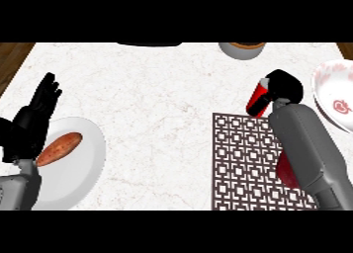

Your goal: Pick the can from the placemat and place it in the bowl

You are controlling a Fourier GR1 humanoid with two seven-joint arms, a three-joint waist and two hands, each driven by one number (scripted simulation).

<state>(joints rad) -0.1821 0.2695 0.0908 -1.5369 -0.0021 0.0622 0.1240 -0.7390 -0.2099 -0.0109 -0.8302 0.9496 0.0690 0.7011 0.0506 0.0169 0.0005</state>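
Red with a pale end, the can (258,97) sat tilted in the right robot hand (283,89), whose black fingers curled round it so that only its left side showed. It hung just past the far edge of the placemat (244,158), at about two o'clock from the middle of the table (164,89), apparently lifted clear of the mat, though its height above the marble could not be read from above. I judged the tilt came from the wrist's turning toward the bowl (339,101), which lay just to the right at three o'clock, white with a red mark inside and a reddish mottled rim. The bowl was close beside the hand but not yet under the can, so the carry seemed about half done; what remained was a short sideways move and a release over the open mouth.

The grey forearm crossed the patterned brown placemat from five o'clock, hiding part of it, and something dark red showed beneath the arm that I could not identify.

Out at nine o'clock the left robot hand (29,123) rested open, fingers straight and pointing away, over the edge of a white plate (88,163) that carried a reddish-brown oblong piece of food (60,148). It looked parked there to stay out of the way. At the far edge, near twelve o'clock, stood a small grey cup (242,49) with something brown in it, and a dark object (150,43) cut off by the view.
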